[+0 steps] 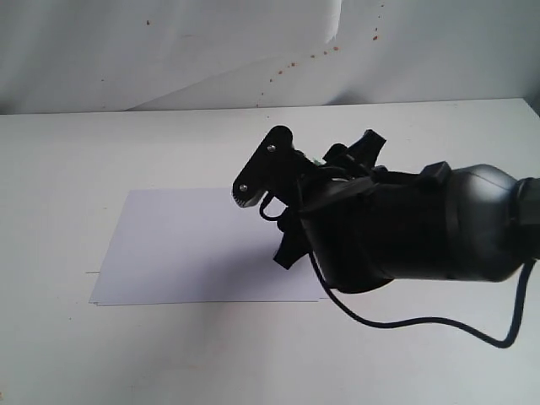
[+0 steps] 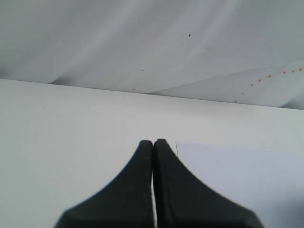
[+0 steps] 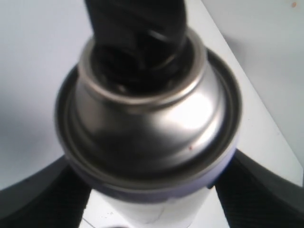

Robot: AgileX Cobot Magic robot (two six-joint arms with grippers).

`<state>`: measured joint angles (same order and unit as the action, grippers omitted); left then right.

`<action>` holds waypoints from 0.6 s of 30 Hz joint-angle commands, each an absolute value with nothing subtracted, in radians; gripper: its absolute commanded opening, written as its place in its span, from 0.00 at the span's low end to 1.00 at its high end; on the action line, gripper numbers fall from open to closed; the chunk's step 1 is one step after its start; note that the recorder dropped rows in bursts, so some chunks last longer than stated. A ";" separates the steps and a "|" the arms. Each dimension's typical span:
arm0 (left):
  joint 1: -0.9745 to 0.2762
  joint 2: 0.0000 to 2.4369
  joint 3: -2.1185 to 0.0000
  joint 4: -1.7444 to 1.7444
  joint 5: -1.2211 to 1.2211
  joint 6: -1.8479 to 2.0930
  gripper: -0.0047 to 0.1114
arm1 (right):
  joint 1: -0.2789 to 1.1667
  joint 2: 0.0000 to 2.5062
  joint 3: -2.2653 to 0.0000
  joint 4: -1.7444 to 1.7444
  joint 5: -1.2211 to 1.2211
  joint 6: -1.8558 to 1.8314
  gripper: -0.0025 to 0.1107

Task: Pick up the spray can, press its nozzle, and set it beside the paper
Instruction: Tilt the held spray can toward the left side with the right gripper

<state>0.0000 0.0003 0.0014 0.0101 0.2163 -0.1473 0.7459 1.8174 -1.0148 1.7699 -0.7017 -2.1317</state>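
Here, right fingers (image 3: 40, 202) pinch the spray can (image 3: 147, 123) below its glossy silver dome; black left fingers (image 2: 135, 190) press together near white paper (image 2: 247, 175).

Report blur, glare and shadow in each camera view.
Right wrist view: the silver-topped white spray can is too close, soft, with a pale glare on its dome; its black nozzle blurs. Left wrist view: the black left gripper is defocused. Exterior view: the black right arm shadows the white paper sheet.

You're running chunky glossy-black right arm (image 1: 422, 228), thin black cable (image 1: 422, 322) trailing, two silver screws (image 1: 271, 148) showing on finger plate (image 1: 257, 169); left fingers (image 2: 133, 190) looking matte black, tapered.
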 commanded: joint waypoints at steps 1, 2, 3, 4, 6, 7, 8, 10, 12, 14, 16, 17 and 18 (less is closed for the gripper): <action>0.000 0.000 0.000 0.014 0.220 -0.148 0.04 | 0.789 1.823 -1.050 1.744 -0.779 -2.142 0.02; 0.000 0.000 0.000 0.014 0.220 -0.148 0.04 | 0.798 1.825 -1.050 1.744 -0.779 -2.142 0.02; 0.000 0.000 0.000 0.014 0.220 -0.148 0.04 | 0.806 1.829 -1.050 1.744 -0.788 -2.142 0.02; 0.000 0.000 0.000 0.014 0.220 -0.148 0.04 | 0.812 1.835 -1.050 1.744 -0.802 -2.142 0.02; 0.000 0.000 0.000 0.014 0.220 -0.148 0.04 | 0.825 1.850 -1.050 1.744 -0.847 -2.142 0.02; 0.000 0.000 0.000 0.014 0.220 -0.148 0.04 | 0.831 1.857 -1.050 1.744 -0.862 -2.142 0.02; 0.000 0.000 0.000 0.014 0.220 -0.148 0.04 | 0.837 1.860 -1.050 1.744 -0.864 -2.142 0.02; 0.000 0.000 0.000 0.014 0.220 -0.150 0.04 | 0.843 1.873 -1.068 1.744 -0.888 -2.142 0.02; 0.000 0.000 0.000 0.014 0.220 -0.150 0.04 | 0.861 1.888 -1.107 1.744 -0.941 -2.142 0.02; 0.000 0.000 0.000 0.014 0.220 -0.150 0.04 | 0.876 1.906 -1.143 1.744 -0.965 -2.142 0.02; 0.000 0.000 0.000 0.014 0.220 -0.150 0.04 | 0.897 1.934 -1.164 1.744 -0.993 -2.142 0.02; 0.000 0.000 0.000 0.014 0.220 -0.148 0.04 | 0.899 1.943 -1.166 1.744 -0.997 -2.142 0.02; 0.000 0.000 0.000 0.014 0.222 -0.148 0.04 | 0.908 1.959 -1.166 1.744 -0.995 -2.142 0.02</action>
<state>0.0000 0.0003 0.0014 0.0101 0.2163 -0.1473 0.8966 1.9487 -1.1537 1.7763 -0.9608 -2.1317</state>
